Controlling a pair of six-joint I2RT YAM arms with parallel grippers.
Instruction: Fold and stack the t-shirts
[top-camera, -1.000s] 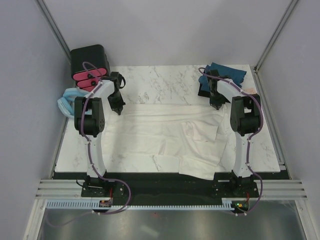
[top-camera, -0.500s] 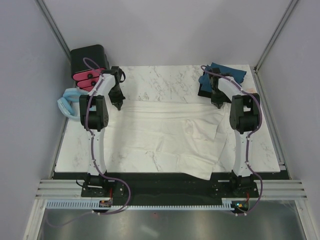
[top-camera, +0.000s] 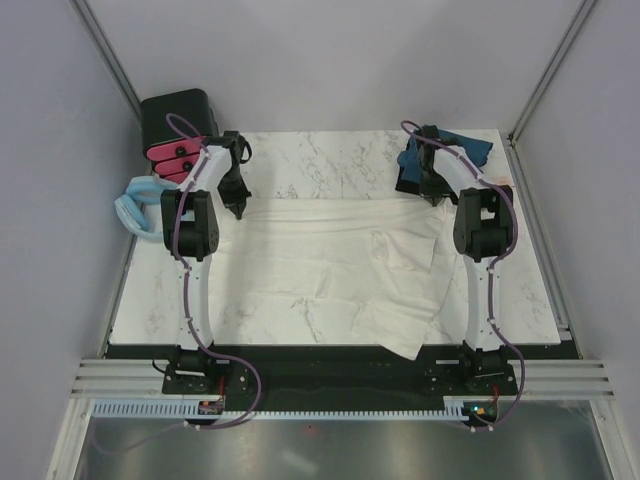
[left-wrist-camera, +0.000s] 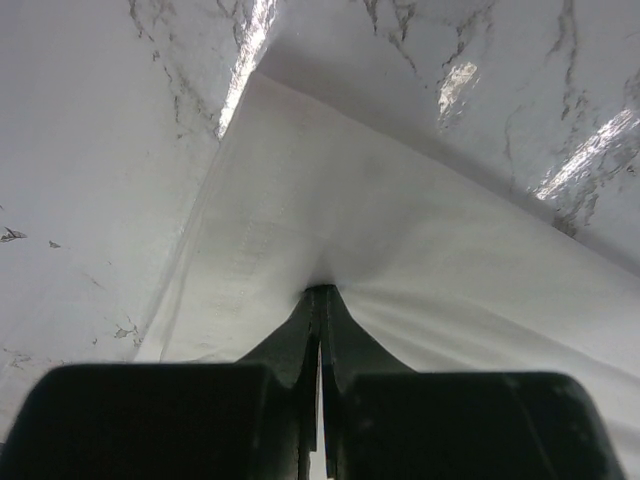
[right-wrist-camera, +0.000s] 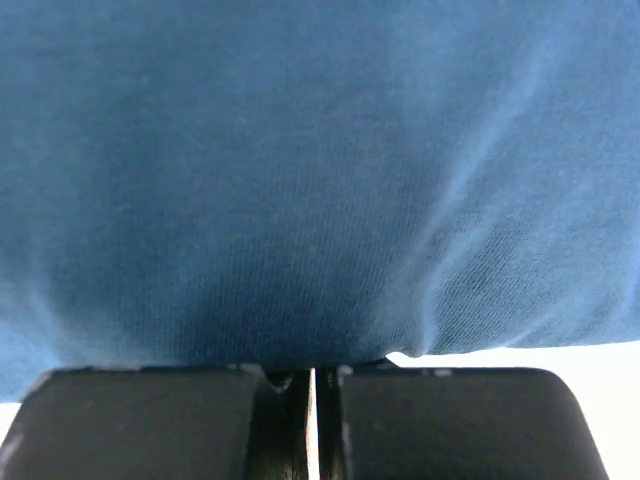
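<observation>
The cream-white t-shirt (top-camera: 320, 260) lies spread across the middle of the marble table (top-camera: 320, 160), with a folded flap at its near right. My left gripper (top-camera: 238, 210) is shut on its far left edge. In the left wrist view the closed gripper (left-wrist-camera: 322, 295) pinches the white cloth (left-wrist-camera: 400, 230). My right gripper (top-camera: 434, 198) is shut at the shirt's far right corner, right against the dark teal-blue t-shirt (top-camera: 455, 148), which is bunched at the far right. In the right wrist view the teal cloth (right-wrist-camera: 320, 150) fills the frame above the right gripper (right-wrist-camera: 312, 372). A white sliver shows between the closed jaws.
A black box with pink drawers (top-camera: 178, 125) stands at the far left corner. A pale blue padded ring (top-camera: 135, 205) lies on the table's left edge beside it. Grey walls enclose the table on three sides.
Both grippers have moved toward the far edge, pulling the white shirt's far edge with them. The right gripper now touches the teal shirt. The shirt's near edge slid away from me.
</observation>
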